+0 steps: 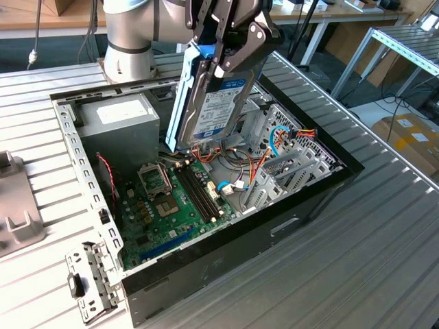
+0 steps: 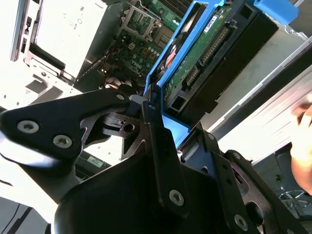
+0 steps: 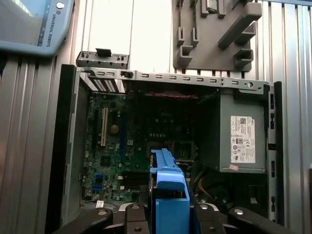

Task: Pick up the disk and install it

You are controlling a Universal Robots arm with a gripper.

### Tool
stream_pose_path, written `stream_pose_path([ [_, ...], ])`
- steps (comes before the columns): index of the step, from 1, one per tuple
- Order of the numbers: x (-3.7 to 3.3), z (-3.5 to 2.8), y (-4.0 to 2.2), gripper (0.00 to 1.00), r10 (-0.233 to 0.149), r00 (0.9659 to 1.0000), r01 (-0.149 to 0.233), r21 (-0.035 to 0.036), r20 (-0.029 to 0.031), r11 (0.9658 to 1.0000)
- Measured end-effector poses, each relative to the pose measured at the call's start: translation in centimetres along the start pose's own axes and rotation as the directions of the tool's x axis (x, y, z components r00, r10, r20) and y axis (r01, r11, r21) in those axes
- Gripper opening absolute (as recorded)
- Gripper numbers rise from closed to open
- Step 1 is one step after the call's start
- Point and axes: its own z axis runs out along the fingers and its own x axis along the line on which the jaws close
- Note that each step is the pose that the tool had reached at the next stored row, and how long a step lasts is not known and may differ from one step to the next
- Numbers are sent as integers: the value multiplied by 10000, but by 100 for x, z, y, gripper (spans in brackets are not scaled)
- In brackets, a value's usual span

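**Disk lifted and held over the open case; not yet seated**

Progress: The pick-up is done. The gripper (image 1: 230,58) has its jaws closed narrow on the upper end of the disk (image 1: 212,103), clamping the blue carrier's edge. In the second wrist view the black fingers (image 2: 156,126) meet the blue frame from either side. The disk hangs on edge, steeply tilted, above the open computer case (image 1: 309,199). Its lower end sits over the cables (image 1: 233,161) between the power supply (image 1: 123,120) and the grey drive cage (image 1: 288,157). Whether that lower corner touches anything cannot be told. In the inspector's judgement the installation itself remains. The disk lies in no bay, and no cable is seen plugged into its connector edge.

Surroundings: The motherboard (image 1: 171,199) lies bare on the case floor. The case rests on a ribbed metal table (image 1: 384,260), with a grey fixture (image 1: 14,212) just beside it at the exterior view's left.

Markings: The disk's broad face carries a white and blue label with printed lines and a barcode-like block. The power supply bears a white label with small symbols, plain in the first wrist view. A pale tablet-like device (image 3: 29,24) carries a line of print on its rim. None of this print is transcribed here.
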Motion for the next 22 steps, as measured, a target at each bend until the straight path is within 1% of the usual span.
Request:
stream_pose_path([
  [4, 27, -1, -33, 37, 0, 10000, 0, -11, 1, 10000],
  [7, 62, -2, -74, 37, 0, 10000, 0, -26, 1, 10000],
  [11, 85, -2, -103, 37, 2, 10000, -2, -36, 2, 10000],
  [17, 135, -4, -174, 37, 3, 10000, -3, -61, 2, 10000],
  [22, 166, -5, -219, 37, 4, 10000, -4, -77, 4, 10000],
])
